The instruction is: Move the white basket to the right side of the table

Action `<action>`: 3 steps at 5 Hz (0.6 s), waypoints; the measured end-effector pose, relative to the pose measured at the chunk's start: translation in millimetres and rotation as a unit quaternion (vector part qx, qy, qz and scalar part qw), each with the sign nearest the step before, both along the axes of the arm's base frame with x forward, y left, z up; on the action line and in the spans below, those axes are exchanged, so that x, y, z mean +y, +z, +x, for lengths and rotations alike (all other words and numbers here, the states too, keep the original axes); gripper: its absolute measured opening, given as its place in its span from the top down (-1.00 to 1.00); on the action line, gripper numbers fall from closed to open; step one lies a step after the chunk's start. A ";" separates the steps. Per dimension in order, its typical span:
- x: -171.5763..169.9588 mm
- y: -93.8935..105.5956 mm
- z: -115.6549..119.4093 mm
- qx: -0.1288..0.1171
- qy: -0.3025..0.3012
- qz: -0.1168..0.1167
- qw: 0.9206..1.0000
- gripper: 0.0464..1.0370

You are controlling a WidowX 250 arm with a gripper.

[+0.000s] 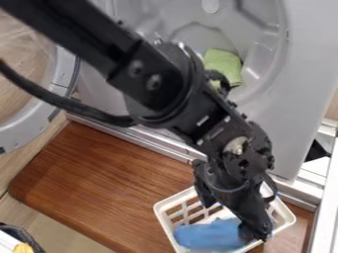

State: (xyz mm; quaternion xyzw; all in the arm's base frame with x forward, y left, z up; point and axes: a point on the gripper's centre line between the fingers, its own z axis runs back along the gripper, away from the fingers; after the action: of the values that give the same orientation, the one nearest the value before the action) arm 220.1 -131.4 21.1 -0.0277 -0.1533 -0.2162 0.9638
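The white basket [174, 197] rests at the lower right of the brown wooden table [105, 183], with slatted openings in its walls. A blue cloth [210, 234] lies inside it, toward the near side. Coming down from the upper left, the black gripper [253, 231] is low over the basket's right half, at the right end of the blue cloth. The arm and gripper hide part of the basket's far and right sides. Whether the gripper touches the basket or the cloth I cannot tell.
A grey machine drum [191, 34] with a green cloth [223, 65] stands behind the table. Its round open door [29, 118] is at the left. White frame edges [323, 168] border the right side. A dark container [25, 236] sits at the lower left corner.
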 end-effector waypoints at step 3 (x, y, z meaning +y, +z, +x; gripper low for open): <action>22.0 43.2 8.1 -0.041 0.019 -0.004 0.999 -0.93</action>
State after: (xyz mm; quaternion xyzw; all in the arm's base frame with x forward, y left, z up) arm 228.2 -109.4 64.3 -0.0201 -0.1938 -0.1980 0.9606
